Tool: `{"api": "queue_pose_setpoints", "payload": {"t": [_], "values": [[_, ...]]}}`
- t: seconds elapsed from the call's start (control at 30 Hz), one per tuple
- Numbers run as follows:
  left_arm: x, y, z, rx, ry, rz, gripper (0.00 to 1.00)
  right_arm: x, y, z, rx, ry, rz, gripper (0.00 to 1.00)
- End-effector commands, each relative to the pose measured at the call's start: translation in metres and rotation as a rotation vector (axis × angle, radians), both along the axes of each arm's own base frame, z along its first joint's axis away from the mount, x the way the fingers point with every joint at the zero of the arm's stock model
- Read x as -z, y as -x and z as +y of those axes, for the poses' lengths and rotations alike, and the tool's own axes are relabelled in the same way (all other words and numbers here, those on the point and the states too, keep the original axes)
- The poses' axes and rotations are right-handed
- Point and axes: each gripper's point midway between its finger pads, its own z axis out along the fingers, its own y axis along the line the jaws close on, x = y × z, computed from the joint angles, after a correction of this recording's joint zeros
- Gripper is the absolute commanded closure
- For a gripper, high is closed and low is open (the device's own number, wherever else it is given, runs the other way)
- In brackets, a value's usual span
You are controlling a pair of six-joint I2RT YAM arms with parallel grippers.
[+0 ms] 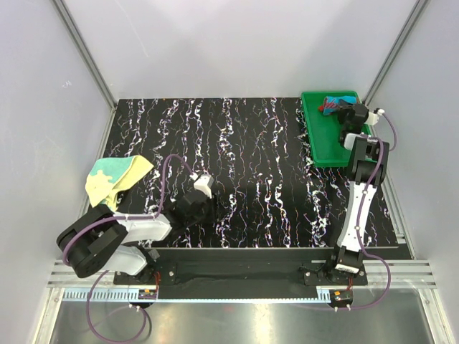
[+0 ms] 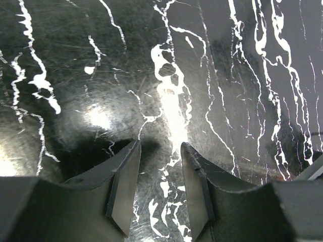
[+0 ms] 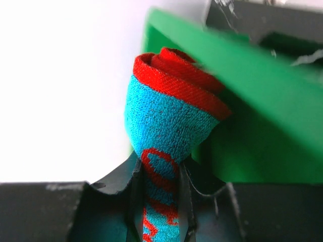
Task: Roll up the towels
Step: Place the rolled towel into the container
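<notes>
We are placing: the right gripper [image 3: 160, 171] clamps the rolled red towel [image 3: 166, 126] at the far edge of the tray [image 1: 319, 143]; the left gripper [image 2: 160, 151] is open, empty. Next, we release gently.

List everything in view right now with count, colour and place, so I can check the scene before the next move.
red towel: 1, red and blue, rolled, gripped at the tray's far end
yellow towel: 1, pale yellow with teal patches, unrolled, at the table's left edge
green tray: 1, green, table's far right corner
table: 1, black with white veins
left gripper: 1, black, open over bare table
right gripper: 1, black, shut on the red towel
</notes>
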Motion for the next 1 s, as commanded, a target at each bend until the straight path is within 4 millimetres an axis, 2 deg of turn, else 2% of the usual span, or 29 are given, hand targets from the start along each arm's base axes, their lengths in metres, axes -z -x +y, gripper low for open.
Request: {"api": "queue_pose_setpoints", "payload": {"t": [0.0,0.13,0.2,0.23,0.27,0.3,0.43,0.57,0.6,0.67,0.7,0.8,0.83,0.93,0.97], "values": [[0.0,-0.005,-0.003,0.006,-0.028,-0.031,0.57,-0.101,0.0,-0.001,-0.025,-0.021,-0.267,1.0],[-0.001,-0.005,-0.004,0.007,-0.028,-0.034,0.57,-0.121,-0.002,-0.001,-0.037,0.009,-0.313,1.0],[-0.001,-0.005,-0.004,0.007,-0.029,-0.035,0.57,-0.111,-0.006,-0.002,-0.037,0.015,-0.302,1.0],[-0.001,-0.005,-0.005,0.007,-0.029,-0.036,0.57,-0.112,-0.009,0.002,-0.067,0.027,-0.308,1.0],[-0.001,-0.004,-0.005,0.008,-0.03,-0.034,0.57,-0.104,-0.012,0.002,-0.071,0.024,-0.295,1.0],[0.0,-0.005,-0.005,0.008,-0.033,-0.033,0.57,-0.087,-0.015,0.002,-0.077,0.022,-0.263,1.0],[0.0,-0.005,-0.005,0.009,-0.035,-0.035,0.58,-0.051,-0.013,0.004,-0.091,0.048,-0.152,0.99],[0.0,-0.004,-0.006,0.012,-0.036,-0.038,0.58,-0.027,-0.009,0.006,-0.095,0.067,-0.058,0.96],[0.0,-0.004,-0.006,0.01,-0.034,-0.039,0.58,-0.011,-0.007,0.008,-0.1,0.065,-0.004,0.94],[-0.001,-0.004,-0.006,0.011,-0.034,-0.042,0.58,-0.001,-0.008,0.011,-0.11,0.067,0.033,0.88],[-0.001,-0.005,-0.006,0.011,-0.034,-0.044,0.58,0.006,-0.008,0.013,-0.117,0.067,0.064,0.76],[-0.002,-0.004,-0.006,0.01,-0.031,-0.048,0.58,0.025,-0.006,0.018,-0.122,0.043,0.115,0.66],[-0.003,-0.004,-0.006,0.011,-0.027,-0.051,0.58,0.03,-0.004,0.019,-0.122,0.031,0.123,0.58],[-0.003,-0.004,-0.006,0.011,-0.025,-0.053,0.58,0.04,0.0,0.02,-0.118,0.007,0.143,0.5],[-0.003,-0.004,-0.006,0.011,-0.025,-0.053,0.58,0.04,0.001,0.021,-0.118,0.001,0.146,0.43]]}}
